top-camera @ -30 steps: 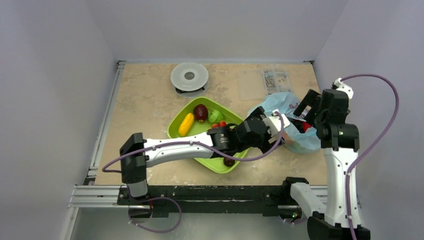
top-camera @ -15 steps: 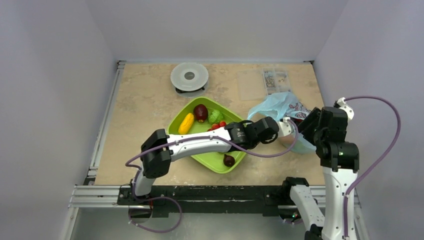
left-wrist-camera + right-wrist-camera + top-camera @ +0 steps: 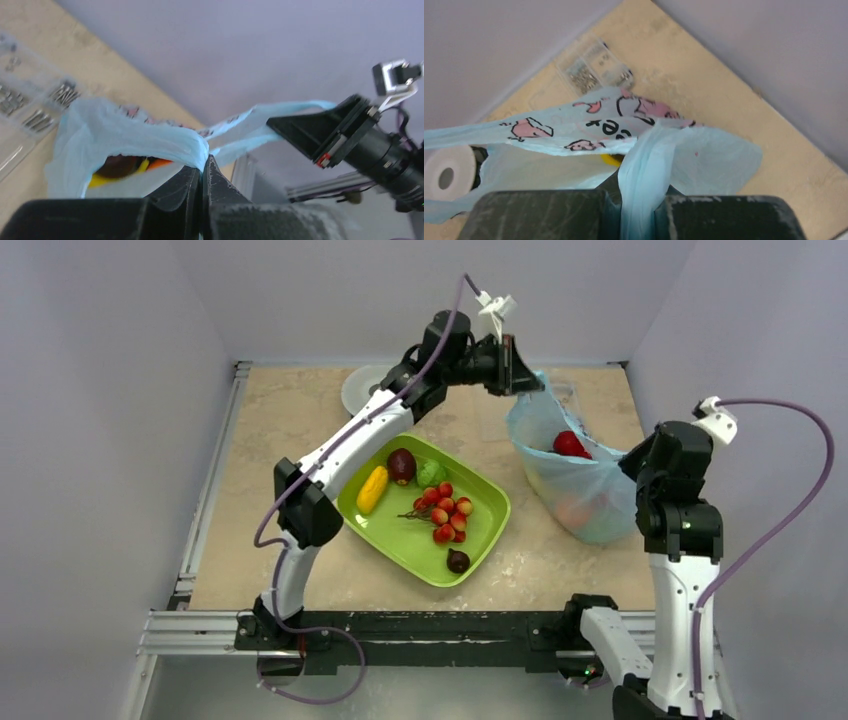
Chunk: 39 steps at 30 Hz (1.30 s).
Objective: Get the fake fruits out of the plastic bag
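My left gripper [image 3: 202, 166] is clamped shut on a bunched strip of the bag [image 3: 125, 135] rim, the blue film pinched right at the fingertips. My right gripper [image 3: 636, 202] is closed too, with a twisted band of bag running up out from between its fingers.

From the top camera, the bag [image 3: 580, 490] is stretched between the left gripper [image 3: 520, 368] and the right gripper [image 3: 635, 455], mouth open upward and body sagging below both. I cannot tell whether its bottom touches the table [image 3: 280, 430].

Just below the left jaws, inside the mouth, I see a red ball [image 3: 568, 443]. Lower down an orange shape [image 3: 572, 512] shows through the film. The left wrist view shows a dark fruit [image 3: 117, 166] in there with orange and yellow beside it.

Beyond the right jaws the print [image 3: 624, 117] shows pink figures and dark letters. Two look like "e"; I cannot read the word.

Well below and left of the left jaws sits the tray [image 3: 400, 535], holding a yellow fruit [image 3: 372, 488], a dark red fruit [image 3: 401, 465], a green ball [image 3: 431, 473], berries [image 3: 445, 515] and a small dark fruit [image 3: 458, 560].

A clear parts box [image 3: 596, 70] lies past the bag.
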Each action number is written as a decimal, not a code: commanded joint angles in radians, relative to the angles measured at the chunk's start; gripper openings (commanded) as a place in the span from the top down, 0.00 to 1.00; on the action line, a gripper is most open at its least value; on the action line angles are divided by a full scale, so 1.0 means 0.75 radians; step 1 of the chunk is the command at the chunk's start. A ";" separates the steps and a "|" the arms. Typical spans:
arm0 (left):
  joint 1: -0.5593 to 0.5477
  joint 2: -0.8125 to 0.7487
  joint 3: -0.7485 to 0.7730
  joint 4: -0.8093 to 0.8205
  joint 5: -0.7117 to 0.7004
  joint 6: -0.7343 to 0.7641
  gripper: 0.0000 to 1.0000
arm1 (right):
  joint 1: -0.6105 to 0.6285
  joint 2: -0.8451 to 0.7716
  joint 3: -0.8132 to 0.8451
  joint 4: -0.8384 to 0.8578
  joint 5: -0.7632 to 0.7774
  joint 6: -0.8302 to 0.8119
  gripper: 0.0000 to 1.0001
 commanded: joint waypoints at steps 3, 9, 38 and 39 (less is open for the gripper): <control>0.104 0.312 0.187 0.619 0.365 -0.870 1.00 | 0.003 0.069 0.151 0.084 -0.443 -0.229 1.00; 0.191 0.354 0.056 0.764 0.299 -1.018 1.00 | 0.007 -0.086 -0.207 -0.229 -0.939 -0.252 1.00; 0.359 -0.536 -0.596 -0.400 -0.247 -0.010 0.01 | 0.042 -0.309 -0.165 -0.368 -0.471 -0.018 1.00; 0.355 -0.604 -0.683 -0.346 -0.245 -0.058 0.03 | 0.042 -0.316 -0.168 -0.366 -0.472 -0.024 1.00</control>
